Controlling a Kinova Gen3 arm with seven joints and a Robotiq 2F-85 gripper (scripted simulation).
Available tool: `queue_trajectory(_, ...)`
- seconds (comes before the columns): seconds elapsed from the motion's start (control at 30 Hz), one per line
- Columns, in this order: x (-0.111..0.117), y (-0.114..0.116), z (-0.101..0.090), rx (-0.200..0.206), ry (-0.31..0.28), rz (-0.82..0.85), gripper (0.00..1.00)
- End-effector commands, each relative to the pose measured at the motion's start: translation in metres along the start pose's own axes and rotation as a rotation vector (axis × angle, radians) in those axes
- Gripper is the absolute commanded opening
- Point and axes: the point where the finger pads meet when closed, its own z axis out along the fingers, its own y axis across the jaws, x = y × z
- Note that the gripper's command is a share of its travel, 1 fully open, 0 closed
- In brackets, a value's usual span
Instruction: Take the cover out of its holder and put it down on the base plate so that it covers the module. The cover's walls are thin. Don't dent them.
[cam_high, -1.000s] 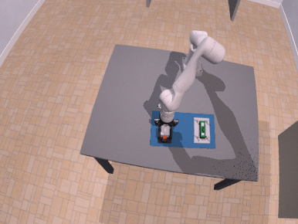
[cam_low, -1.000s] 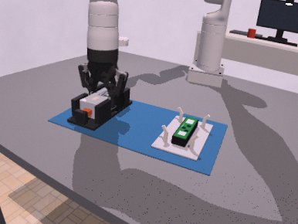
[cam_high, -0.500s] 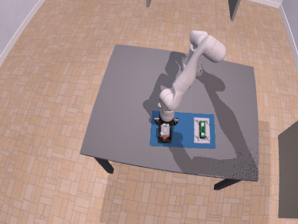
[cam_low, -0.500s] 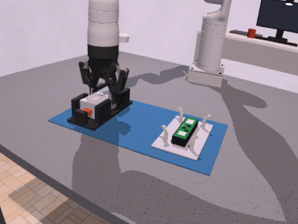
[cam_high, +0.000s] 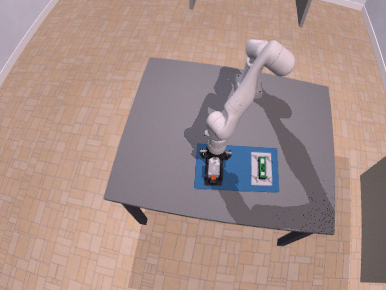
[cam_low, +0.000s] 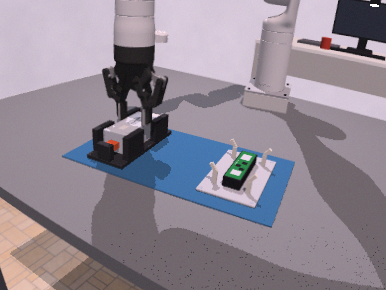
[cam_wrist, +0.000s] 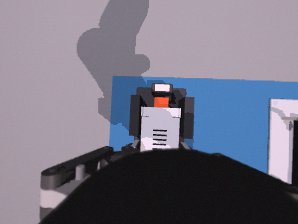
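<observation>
Grey table (cam_high: 160, 110) (cam_low: 50, 120) (cam_wrist: 225, 40) beneath arm (cam_high: 242, 100) (cam_low: 134, 30); tool (cam_high: 214, 163) (cam_low: 134, 125) (cam_wrist: 159, 148) points down (nicely plumb), rising off cover (cam_high: 214, 168) (cam_low: 119, 132) (cam_wrist: 160, 122) in holder (cam_high: 206, 176) (cam_low: 133, 146) (cam_wrist: 188, 117).

Beyond the grey table (cam_high: 160, 110) (cam_low: 45, 115), a pale desk (cam_low: 320, 71) holds a dark monitor (cam_low: 367, 22), a small red cup (cam_low: 326, 43) and a flat, dark object, perhaps a keyboard (cam_low: 309, 43). Around and below the table spreads a floor of tan, wood-toned tiles (cam_high: 60, 150) (cam_low: 30, 222), with a dark grey block (cam_high: 375, 220) standing apart from one side and pale walls (cam_high: 15, 20) (cam_low: 50, 40) farther out.
</observation>
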Motion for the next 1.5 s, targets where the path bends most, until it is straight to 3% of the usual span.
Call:
queue_trajectory(0.0,-0.003,0.000,-0.011,0.001,-0.010,-0.001,0.00)
queue_trajectory(0.17,-0.002,0.000,-0.026,0.001,-0.010,-0.001,0.00)
queue_trajectory(1.47,-0.002,0.000,-0.025,0.001,-0.008,0.000,0.00)
